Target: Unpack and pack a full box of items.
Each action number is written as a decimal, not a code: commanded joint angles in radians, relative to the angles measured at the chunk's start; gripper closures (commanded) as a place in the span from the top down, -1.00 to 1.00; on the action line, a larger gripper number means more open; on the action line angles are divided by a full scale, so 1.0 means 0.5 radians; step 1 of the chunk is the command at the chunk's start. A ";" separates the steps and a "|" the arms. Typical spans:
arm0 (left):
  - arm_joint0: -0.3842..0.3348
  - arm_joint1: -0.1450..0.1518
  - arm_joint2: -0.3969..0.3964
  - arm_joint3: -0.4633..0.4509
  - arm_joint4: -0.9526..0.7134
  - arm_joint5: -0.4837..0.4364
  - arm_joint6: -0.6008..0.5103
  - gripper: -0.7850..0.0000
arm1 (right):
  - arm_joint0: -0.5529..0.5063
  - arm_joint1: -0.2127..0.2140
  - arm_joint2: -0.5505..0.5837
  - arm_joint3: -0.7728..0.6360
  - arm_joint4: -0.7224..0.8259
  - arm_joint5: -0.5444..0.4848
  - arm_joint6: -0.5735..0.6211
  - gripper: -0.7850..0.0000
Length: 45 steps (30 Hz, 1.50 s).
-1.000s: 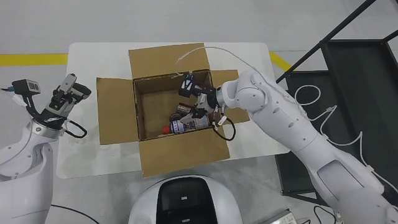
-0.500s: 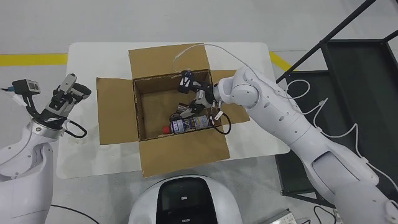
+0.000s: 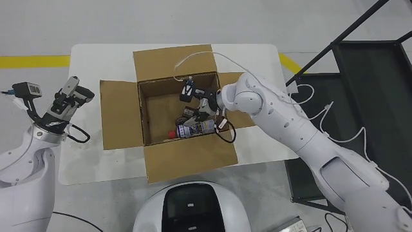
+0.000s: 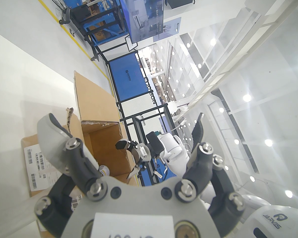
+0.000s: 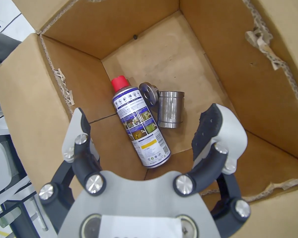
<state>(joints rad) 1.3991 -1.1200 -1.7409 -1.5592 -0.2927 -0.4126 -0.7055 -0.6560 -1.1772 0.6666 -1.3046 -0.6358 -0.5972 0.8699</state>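
Right gripper (image 5: 146,113) is hanging over the open box (image 3: 161,64), jaws spread wide, nothing between them. The target looks obvious: the spray can (image 5: 139,122) is lying on its side on the box floor, close to the wall nearest the robot, with its red cap aimed at the box's left-hand wall. Here's the bit that matters: the can's long axis runs crosswise to the line between the two fingertips, so the opening already spans its width rather than its length. That reads as a straight drop onto the body of the can, with little wrist turning needed. Snug against the can, on the side further from the robot-side wall, is a metal flanged cylinder (image 5: 169,111), also on its side. One finger will have to slip into that tight seam or it may nudge the cylinder. The left gripper (image 3: 78,90) is parked out beyond the box's left flap, jaws open and empty, well apart from everything inside. The right arm is clearly the nearer one for this pick.
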 commanded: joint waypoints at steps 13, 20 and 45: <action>0.000 0.000 0.000 0.000 0.000 0.000 0.000 1.00 | 0.249 -0.223 -0.297 0.482 -0.033 0.119 -0.053 1.00; 0.000 0.000 0.000 0.000 0.000 0.000 0.000 1.00 | 0.323 -0.334 -0.419 0.715 -0.102 0.126 -0.066 0.84; 0.000 0.000 0.000 0.000 0.000 0.000 0.000 1.00 | 0.402 -0.616 -0.587 1.227 -0.245 0.162 -0.084 0.18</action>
<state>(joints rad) 1.3991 -1.1200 -1.7409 -1.5592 -0.2927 -0.4126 -0.7055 -0.4557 -1.4812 0.3740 -0.6969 -0.7568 -0.5156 0.8299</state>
